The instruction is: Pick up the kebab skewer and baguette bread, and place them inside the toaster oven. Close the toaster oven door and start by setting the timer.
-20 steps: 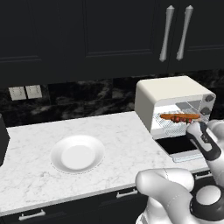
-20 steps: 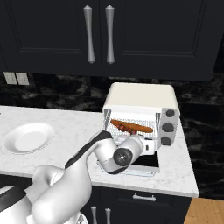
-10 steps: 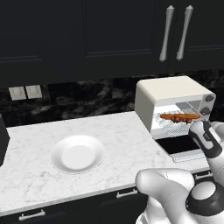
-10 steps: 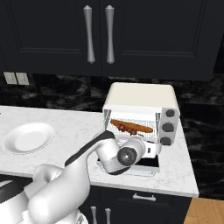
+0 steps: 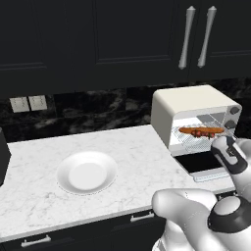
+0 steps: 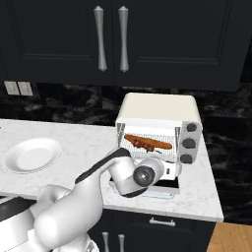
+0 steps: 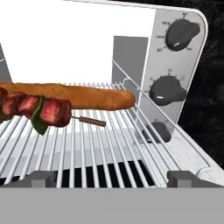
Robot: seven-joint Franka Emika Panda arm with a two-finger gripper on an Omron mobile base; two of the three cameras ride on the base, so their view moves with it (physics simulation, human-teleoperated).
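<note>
End effector (image 7: 112,177) is wide open and carrying nothing, parked right at the mouth of the toaster oven (image 6: 160,109), with both little finger tips poking up at the bottom of the hand view.

So, progress check, big stuff first. That toaster oven sits at the right end of the marble worktop (image 5: 44,196), cream-white, cavity wide open. The toaster oven door (image 5: 203,164) is dropped down flat in front of it, so the closing part is definitely not done yet. Over on the left the white plate (image 5: 87,172) has nothing on it.

Inside, on the wire rack (image 7: 100,144), the baguette bread (image 7: 78,96) lies lengthwise across the bars, and the kebab skewer (image 7: 41,111) rests right in front of it, looking like it touches the loaf, bare stick end pointing toward the knob side. Both food items are in, so I'd call the loading half finished.

What's left, as far as I can tell: swing the door up shut, then turn the timer. Three knobs (image 7: 168,89) are stacked down the right panel, can't tell which one is the timer from here.
</note>
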